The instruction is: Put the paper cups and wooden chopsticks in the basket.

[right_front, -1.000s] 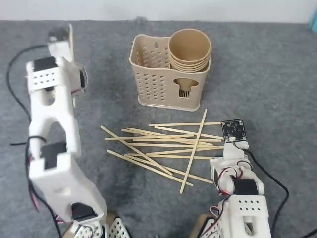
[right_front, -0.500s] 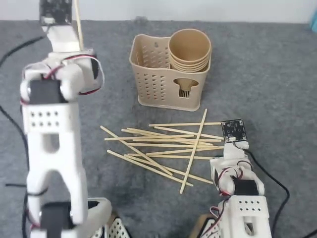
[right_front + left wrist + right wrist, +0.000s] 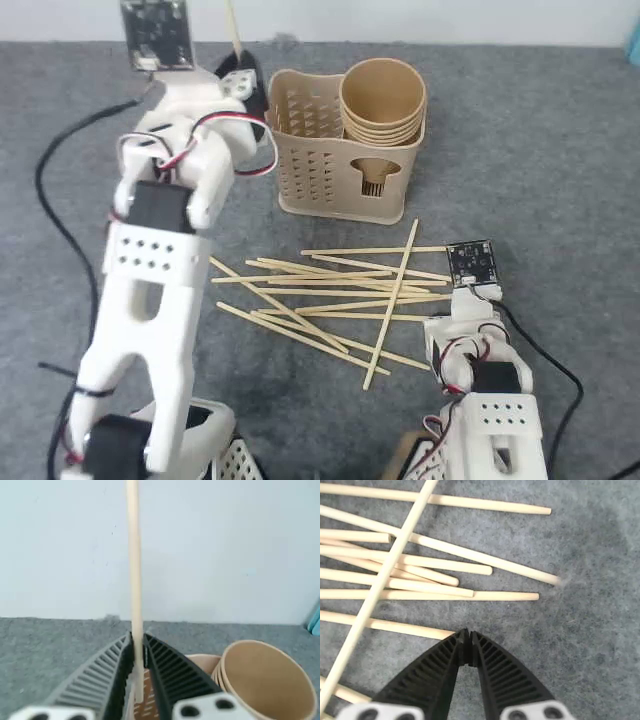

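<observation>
The left arm's jaws pinch one wooden chopstick (image 3: 132,555) upright at the left rim of the basket (image 3: 300,175); released off-centre, it could drop outside. Whether its lower end is over the opening is hard to tell. Paper cups (image 3: 383,95) sit stacked inside; loose chopsticks (image 3: 330,300) lie on the tabletop (image 3: 560,150) by the right arm's pressed-together jaws.

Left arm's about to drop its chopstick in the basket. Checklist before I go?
1. Grip: ok, left gripper shut on upright chopstick.
2. Chopstick over basket opening: cannot tell; it appears at the rim away from the cups.
3. Room in basket: ok, paper cups fill only one compartment.
4. Right gripper clear: ok, shut, far from basket, by the loose chopsticks.
</observation>
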`<action>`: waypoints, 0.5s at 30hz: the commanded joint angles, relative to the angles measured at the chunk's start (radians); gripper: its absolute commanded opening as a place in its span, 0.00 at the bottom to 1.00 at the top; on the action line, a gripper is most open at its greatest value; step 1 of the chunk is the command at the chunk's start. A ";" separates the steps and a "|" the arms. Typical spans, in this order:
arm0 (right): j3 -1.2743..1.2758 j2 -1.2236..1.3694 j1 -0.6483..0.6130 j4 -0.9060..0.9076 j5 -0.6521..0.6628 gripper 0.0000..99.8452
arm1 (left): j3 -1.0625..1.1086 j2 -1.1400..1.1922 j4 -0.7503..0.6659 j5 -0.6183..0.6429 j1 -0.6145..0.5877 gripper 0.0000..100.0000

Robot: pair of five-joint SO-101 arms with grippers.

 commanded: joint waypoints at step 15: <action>-0.017 -0.018 0.015 -0.022 -0.011 0.01 | 0.414 0.061 -0.680 0.011 0.140 0.01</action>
